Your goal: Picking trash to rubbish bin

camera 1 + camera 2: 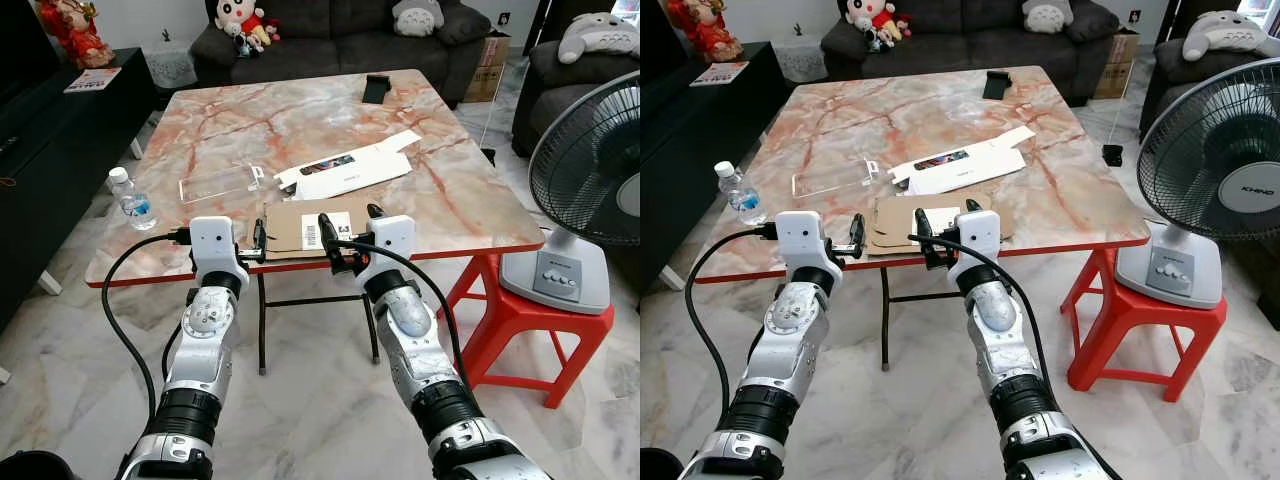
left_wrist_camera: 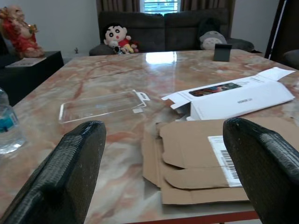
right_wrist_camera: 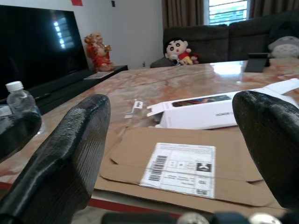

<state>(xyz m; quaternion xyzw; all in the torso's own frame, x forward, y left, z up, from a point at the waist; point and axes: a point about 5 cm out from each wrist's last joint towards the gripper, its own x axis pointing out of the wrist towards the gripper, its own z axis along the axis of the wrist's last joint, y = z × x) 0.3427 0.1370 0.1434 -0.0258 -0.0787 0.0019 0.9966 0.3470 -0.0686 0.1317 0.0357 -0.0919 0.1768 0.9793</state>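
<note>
We hold both claws at the near edge of the marble tabletop (image 1: 220, 120), left claw (image 1: 258, 240) and right claw (image 1: 350, 235) each spread wide, gripping nothing. Between them lies the flattened cardboard (image 2: 196, 158) (barcode label up), the white box (image 1: 345, 172) just beyond it, clear plastic packaging (image 2: 98, 105) to its left, a water bottle (image 1: 130, 200) far left.

The desk (image 1: 250, 125) was orange-and-cream marble with a red edge. On it lay brown flattened cardboard (image 1: 295, 228) with a white barcode label (image 1: 328, 229), a white carton (image 1: 345, 172) and a clear blue-labelled bottle (image 1: 130, 199).
</note>
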